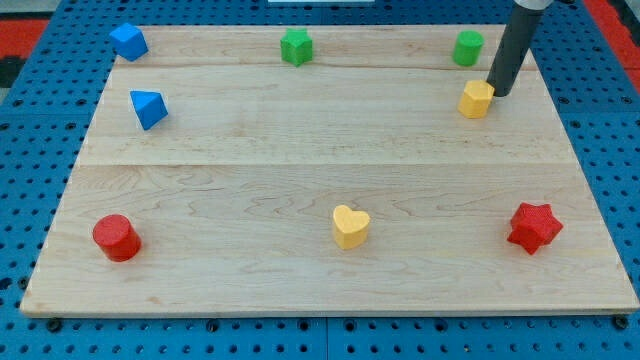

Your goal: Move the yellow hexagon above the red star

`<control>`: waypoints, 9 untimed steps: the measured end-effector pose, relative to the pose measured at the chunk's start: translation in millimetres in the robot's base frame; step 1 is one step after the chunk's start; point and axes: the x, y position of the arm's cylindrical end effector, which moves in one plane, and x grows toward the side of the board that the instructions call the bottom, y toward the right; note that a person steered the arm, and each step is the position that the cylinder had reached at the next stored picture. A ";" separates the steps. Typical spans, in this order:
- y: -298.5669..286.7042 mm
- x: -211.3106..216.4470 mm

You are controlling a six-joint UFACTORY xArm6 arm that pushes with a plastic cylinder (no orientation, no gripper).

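The yellow hexagon sits near the view's top right of the wooden board. The red star lies at the view's lower right, well below the hexagon and a little to its right. My tip is at the hexagon's right edge, touching or nearly touching it, with the dark rod rising up out of the view's top.
A green cylinder stands just above the hexagon. A green block is at top centre. A blue block and a blue triangle are at the left. A red cylinder is at lower left, a yellow heart at bottom centre.
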 end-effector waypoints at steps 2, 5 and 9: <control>-36.8 -23.6; -68.6 21.0; -44.0 -0.4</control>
